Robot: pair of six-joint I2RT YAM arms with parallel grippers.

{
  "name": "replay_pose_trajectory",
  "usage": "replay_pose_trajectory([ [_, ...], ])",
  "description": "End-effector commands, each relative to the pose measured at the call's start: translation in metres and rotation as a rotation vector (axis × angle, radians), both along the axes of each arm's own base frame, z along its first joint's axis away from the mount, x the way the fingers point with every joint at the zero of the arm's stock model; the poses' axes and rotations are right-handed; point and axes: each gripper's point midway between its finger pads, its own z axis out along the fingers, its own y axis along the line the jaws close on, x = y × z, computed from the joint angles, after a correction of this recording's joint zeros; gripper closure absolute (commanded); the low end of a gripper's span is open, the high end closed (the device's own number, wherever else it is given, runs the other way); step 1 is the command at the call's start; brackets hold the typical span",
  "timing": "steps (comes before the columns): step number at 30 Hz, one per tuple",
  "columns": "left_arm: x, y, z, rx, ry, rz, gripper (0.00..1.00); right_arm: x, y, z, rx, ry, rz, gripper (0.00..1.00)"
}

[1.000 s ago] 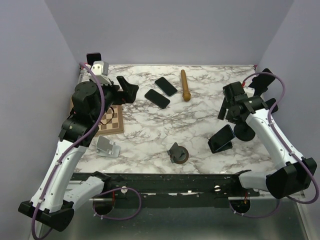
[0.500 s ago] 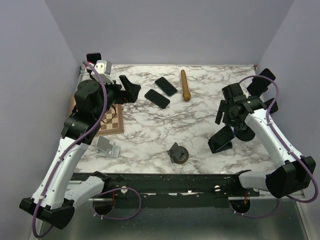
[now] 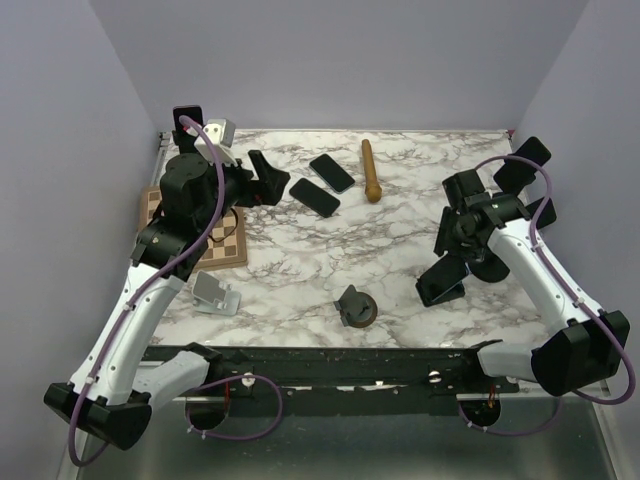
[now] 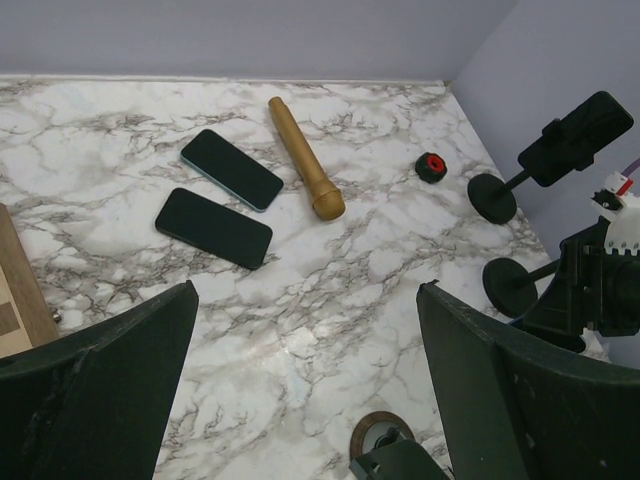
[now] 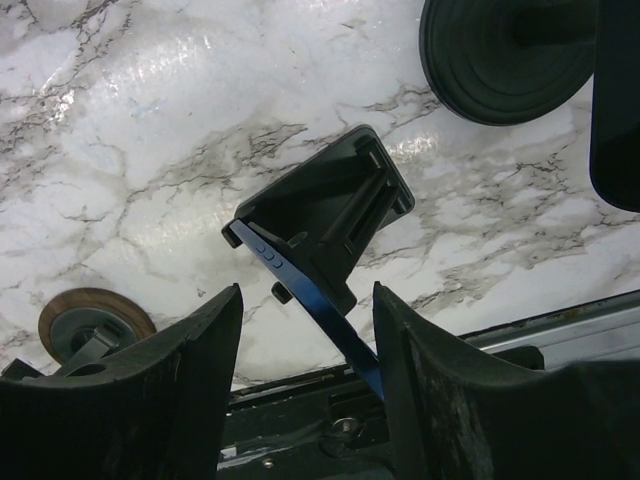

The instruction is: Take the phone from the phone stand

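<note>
From above, the right gripper point(image 3: 452, 242) has sunk over the propped phone point(image 3: 442, 279); the left wrist shows the left gripper point(image 4: 305, 310) wide open and idle; the right wrist shows narrowing fingers point(image 5: 190, 380) flanking the phone, untouched in its stand point(image 5: 345, 195), so a grasp looks imminent.

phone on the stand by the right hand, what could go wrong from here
1. The phone leans slantwise inside the open right hand, with the stand right behind it; the fingers may pinch the stand too.
2. Nothing holds the stand down; the left hand is open and far off, so lifting may drag or tip it.
3. A round black base sits close by and could get bumped.
</note>
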Motion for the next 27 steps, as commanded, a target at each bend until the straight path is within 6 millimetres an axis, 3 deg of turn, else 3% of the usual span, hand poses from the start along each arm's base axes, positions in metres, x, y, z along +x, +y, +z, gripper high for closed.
replay_pose_trajectory([
  [1,-0.001,-0.008,-0.002,0.006,-0.011,-0.044,0.01,-0.004,0.011,-0.006,0.060,0.038,0.030,0.38],
  [7,0.000,-0.011,-0.005,0.001,-0.002,-0.058,0.01,-0.011,0.014,-0.011,0.083,0.076,0.007,0.25],
  [16,0.000,-0.016,-0.009,-0.008,0.019,-0.082,0.01,-0.027,0.012,-0.015,0.097,0.099,-0.046,0.24],
  [27,0.000,-0.018,-0.010,-0.015,0.023,-0.090,0.01,-0.028,0.011,-0.012,0.095,0.085,-0.053,0.48],
])
